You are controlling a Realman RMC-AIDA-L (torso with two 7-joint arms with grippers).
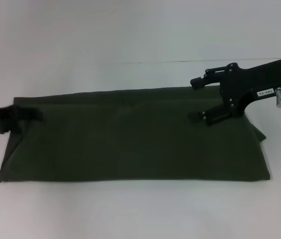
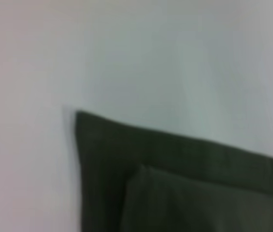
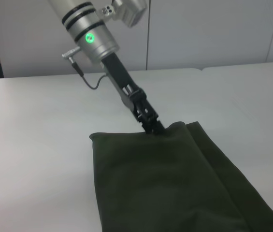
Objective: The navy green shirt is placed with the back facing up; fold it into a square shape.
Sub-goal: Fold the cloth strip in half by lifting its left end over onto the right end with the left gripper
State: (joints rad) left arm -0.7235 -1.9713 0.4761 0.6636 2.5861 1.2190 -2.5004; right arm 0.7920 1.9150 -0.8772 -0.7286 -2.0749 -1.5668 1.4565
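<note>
Shirt point(image 1: 135, 139) lies on the white table point(image 1: 130, 35) in front of me, already folded into a long band whose long axis runs across my head view from left to right, with the short axis pointing away from me. Its far edge is fairly straight; the near edge runs nearly level across my view. At the right end I see a second layer of cloth peeking out past the top layer, and the left wrist view shows the same sort of stacking at a corner point(image 2: 175, 193), one layer lying on top of another with the table around it. My right gripper point(image 1: 198, 98) is over the far right part of the shirt, jaws wide apart with nothing between them; one finger sits at the far edge and the other lies over the cloth, though I cannot tell whether either is touching. My left gripper point(image 1: 28, 115) is at the far left corner of the shirt. In the right wrist view its fingers point(image 3: 151, 124) meet the cloth right at the corner, which bunches up slightly there, but its jaws are open, so it is not pinching the shirt.
</note>
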